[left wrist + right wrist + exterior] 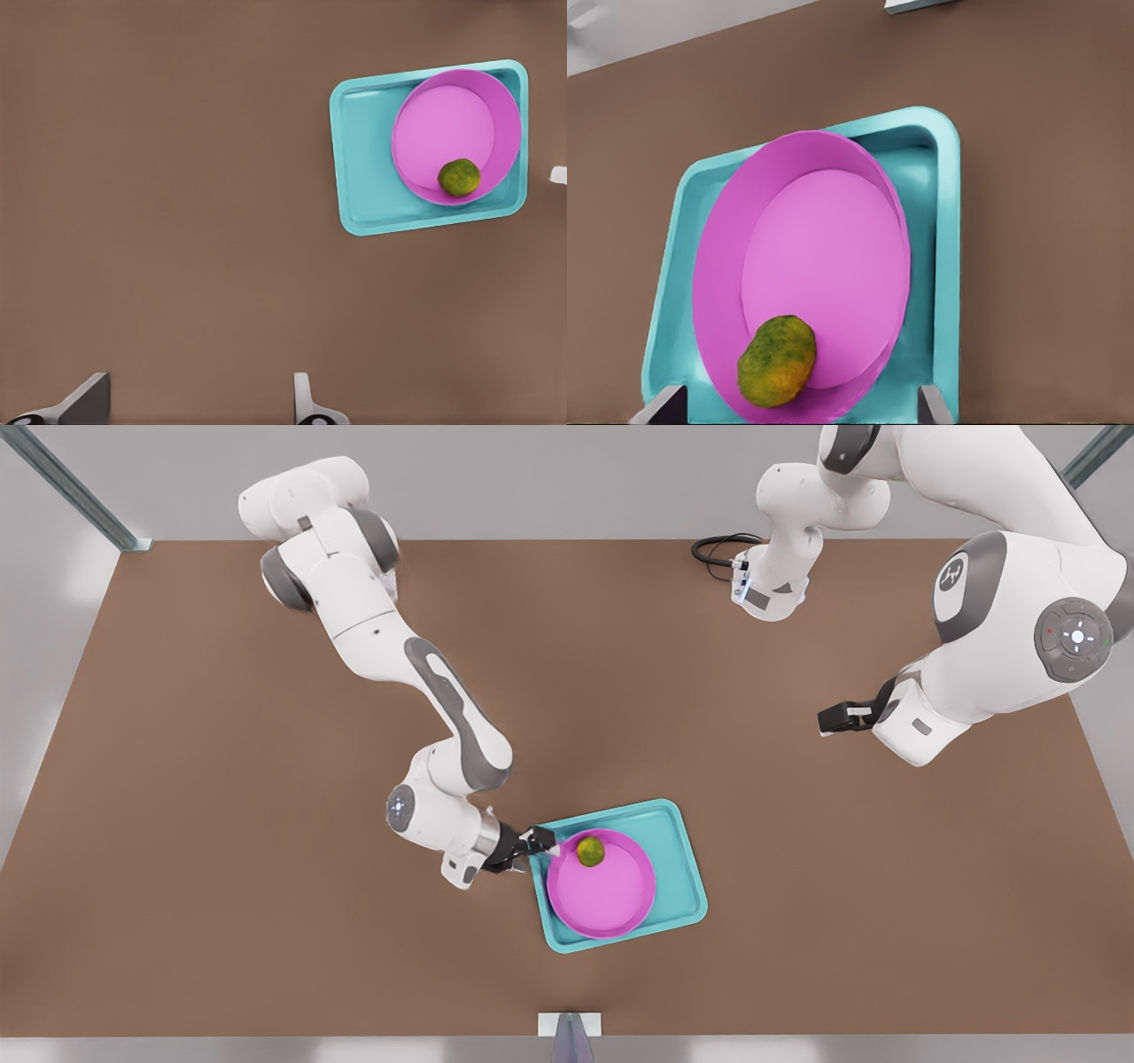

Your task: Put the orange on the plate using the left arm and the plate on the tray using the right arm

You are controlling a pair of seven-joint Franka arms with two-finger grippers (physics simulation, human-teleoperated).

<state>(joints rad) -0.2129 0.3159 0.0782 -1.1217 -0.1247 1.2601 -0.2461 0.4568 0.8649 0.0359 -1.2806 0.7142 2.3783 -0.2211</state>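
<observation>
Teal tray [682,886], just one, carries one pink plate [611,895] with one orange [591,851] inside on the brown tabletop [266,824]. Right claw [542,841] spread wide at the plate's rim; left claw [833,718] waits well apart, open too.

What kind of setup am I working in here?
Likely a simulated lab bench: a bare brown table, grey walls with metal frame struts, and two Franka arms over a tray.
</observation>
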